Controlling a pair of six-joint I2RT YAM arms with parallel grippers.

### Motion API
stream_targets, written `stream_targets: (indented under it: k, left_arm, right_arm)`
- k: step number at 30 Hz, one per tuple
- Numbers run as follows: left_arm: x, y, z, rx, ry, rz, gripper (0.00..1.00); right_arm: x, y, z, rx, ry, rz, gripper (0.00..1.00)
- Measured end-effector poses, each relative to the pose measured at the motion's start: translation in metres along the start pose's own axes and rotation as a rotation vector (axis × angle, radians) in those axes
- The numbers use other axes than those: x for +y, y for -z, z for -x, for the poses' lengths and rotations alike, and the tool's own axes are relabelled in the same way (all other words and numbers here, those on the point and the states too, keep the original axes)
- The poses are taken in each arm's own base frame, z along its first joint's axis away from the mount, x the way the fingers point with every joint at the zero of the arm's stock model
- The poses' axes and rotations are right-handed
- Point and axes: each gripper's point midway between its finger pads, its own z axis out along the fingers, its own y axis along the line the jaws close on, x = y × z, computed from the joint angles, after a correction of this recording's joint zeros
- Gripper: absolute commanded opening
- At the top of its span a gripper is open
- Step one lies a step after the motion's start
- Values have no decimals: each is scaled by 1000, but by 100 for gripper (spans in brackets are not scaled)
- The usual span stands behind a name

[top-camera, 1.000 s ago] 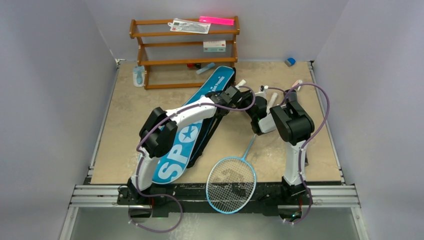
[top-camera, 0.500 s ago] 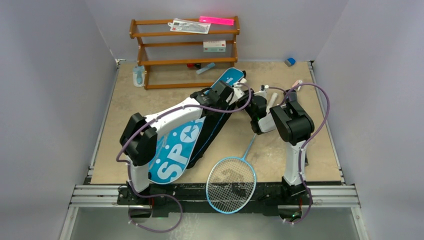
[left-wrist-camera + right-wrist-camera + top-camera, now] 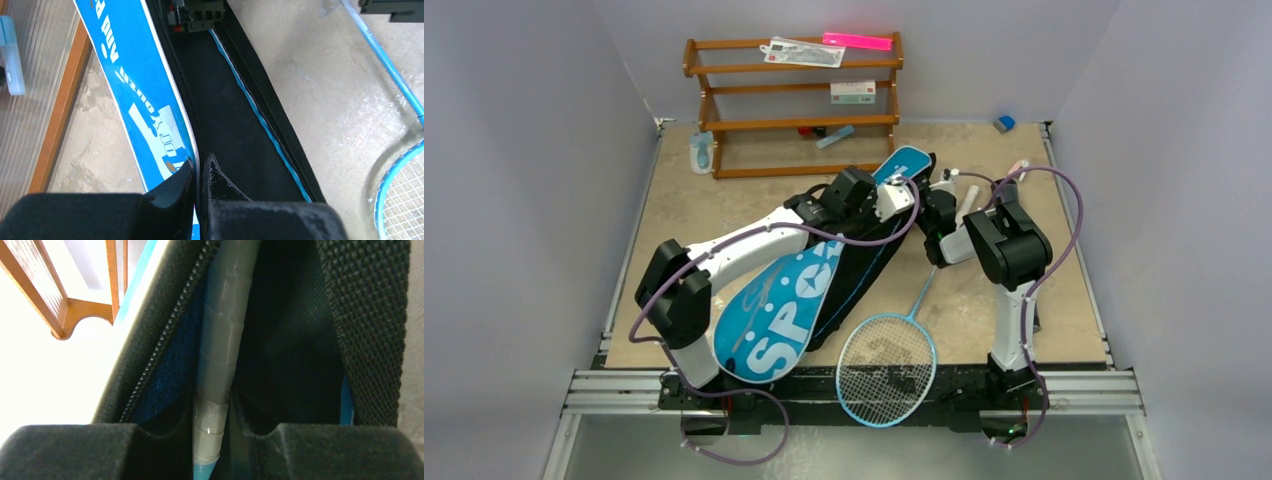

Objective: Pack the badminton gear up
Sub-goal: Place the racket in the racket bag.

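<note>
Two white arms [image 3: 759, 238], bulky black joints [image 3: 679, 300], looping purple cables [image 3: 1052, 170], matte black fingers [image 3: 222, 186]

You have a blue bag [image 3: 789, 310] with white lettering and black trim, a light-blue racket [image 3: 886, 370] strung white, and a brown rack [image 3: 794, 122].

A brown wooden rack [image 3: 774, 125] stands at the far edge, a pink strip [image 3: 857, 41] and a clear packet [image 3: 802, 52] on top. A pale-blue bottle [image 3: 700, 153] sits by its left foot, a small blue block [image 3: 1004, 123] far right.
</note>
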Motion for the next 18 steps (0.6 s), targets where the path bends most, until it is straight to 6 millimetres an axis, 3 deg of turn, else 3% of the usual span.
stream_targets:
  k: [2,4,7,9,18]
  left_arm:
    - [-2,3,5,-21,-7,-14,0]
    - [-3,5,9,-38,-14,-25,0]
    - [-2,8,10,-59,-23,-24,0]
    - [2,9,13,-77,-23,-12,0]
    - [57,12,0,-107,129,29,0]
  right_arm:
    - [1,-1,0,-1,1,1,26]
    - [1,-2,1,1,1,-1,36]
    - [1,-3,-1,7,15,-6,71]
    - [-1,-2,-7,21,20,-14,88]
    - [-9,8,-16,54,25,-138,93]
